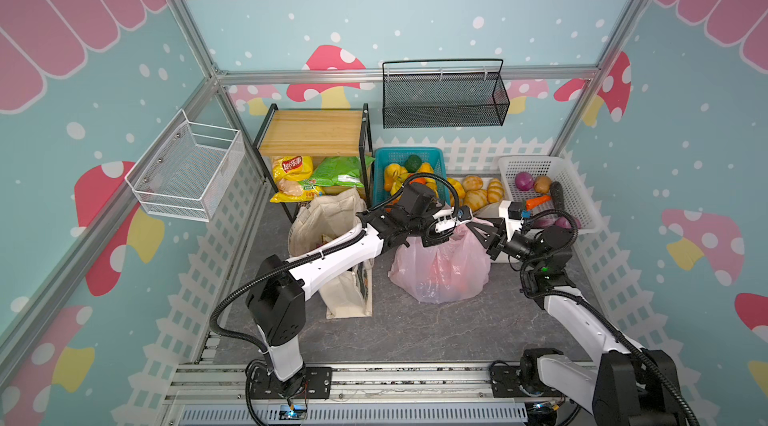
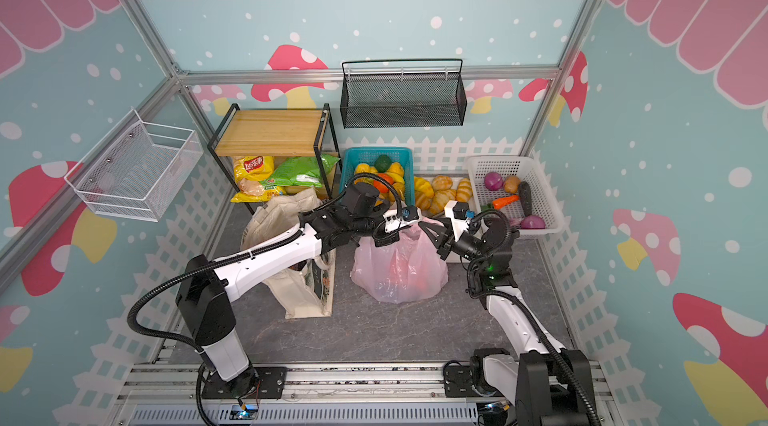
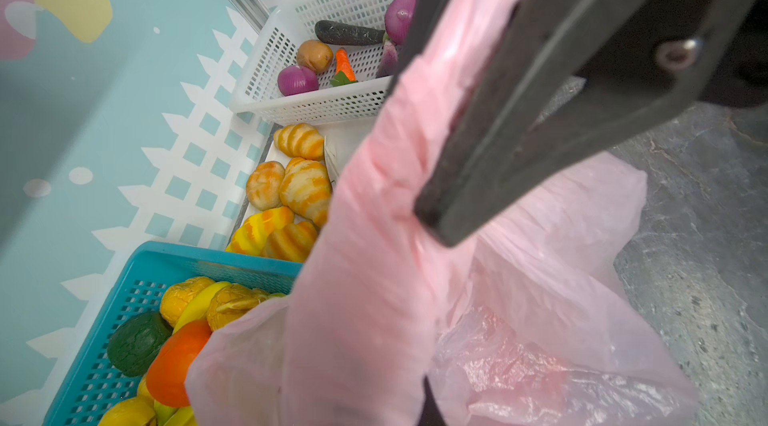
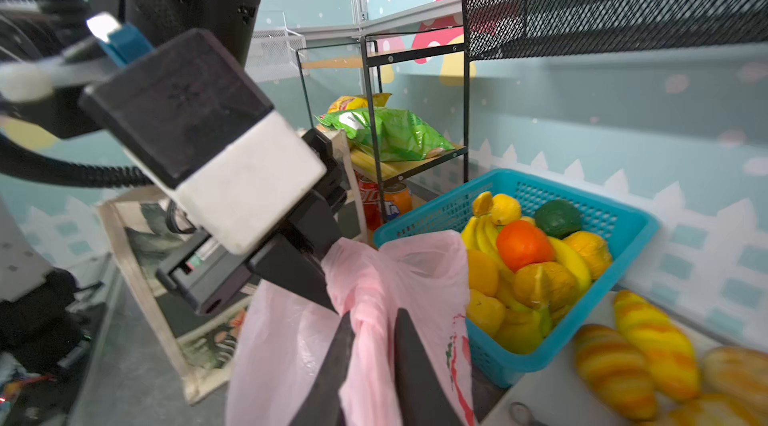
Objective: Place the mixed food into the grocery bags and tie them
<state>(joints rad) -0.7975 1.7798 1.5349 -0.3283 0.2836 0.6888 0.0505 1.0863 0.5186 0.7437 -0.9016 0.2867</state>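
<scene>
Left gripper [image 3: 434, 220] clamped on a handle loop [image 3: 374, 237] of the pink carrier [image 1: 440, 270]; right gripper [image 4: 374, 316] straddles that loop, bite unclear. Best pull taut, then cinch the knot snug

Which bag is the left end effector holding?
The pink plastic bag, its handle pinched by the left end effector; the cream canvas tote isn't gripped.

Both top views stare steeply down from high up front, pink bag [image 1: 440, 274] central. Left wrist camera hugs that bag, looking past it rearward; right wrist camera, equally close, faces the shelf [image 4: 466, 91]. Both wrists share the blue basket [image 3: 199, 255].
</scene>
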